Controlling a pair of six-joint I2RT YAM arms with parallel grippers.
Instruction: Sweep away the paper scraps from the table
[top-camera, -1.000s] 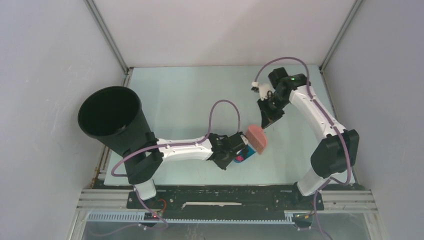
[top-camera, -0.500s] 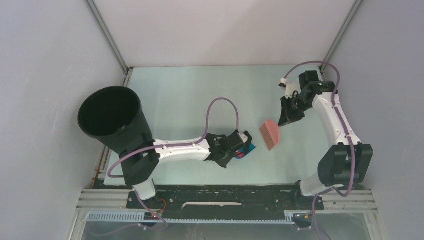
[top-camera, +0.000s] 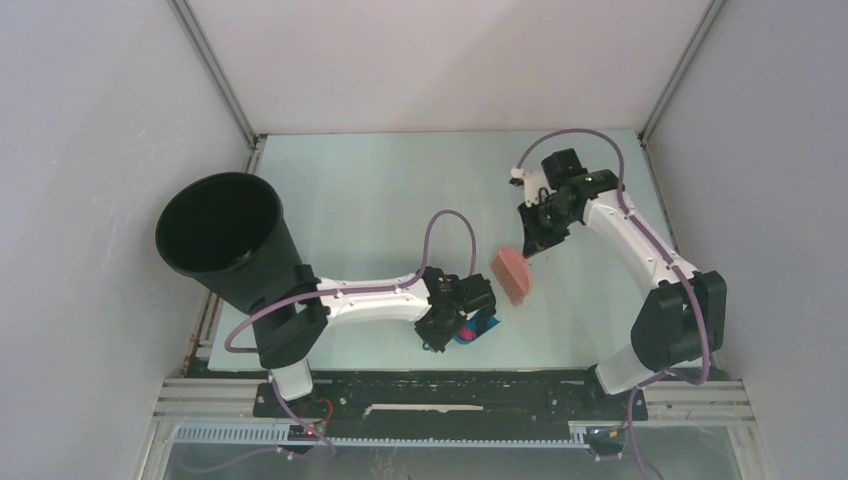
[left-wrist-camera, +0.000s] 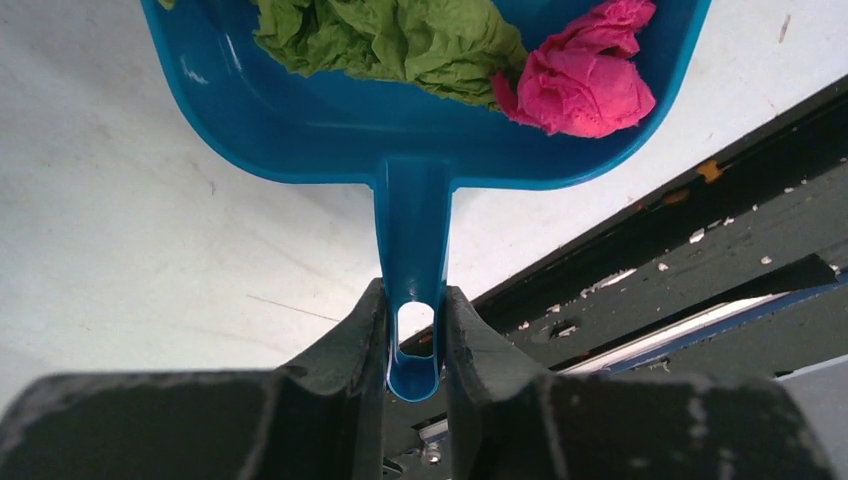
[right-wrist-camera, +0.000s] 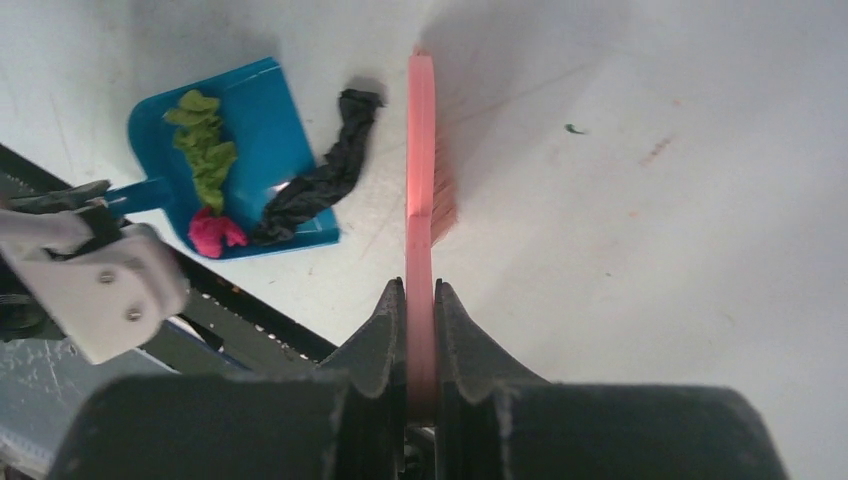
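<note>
Where the black scrap (right-wrist-camera: 322, 178) overhangs the dustpan (right-wrist-camera: 262, 110) — brush (right-wrist-camera: 421, 150) just beside.

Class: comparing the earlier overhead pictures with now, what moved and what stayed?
The right gripper swung the pink brush rightward, then back toward the blue dustpan. The left gripper drew the dustpan toward the near edge. Grips and black bin unchanged.
</note>
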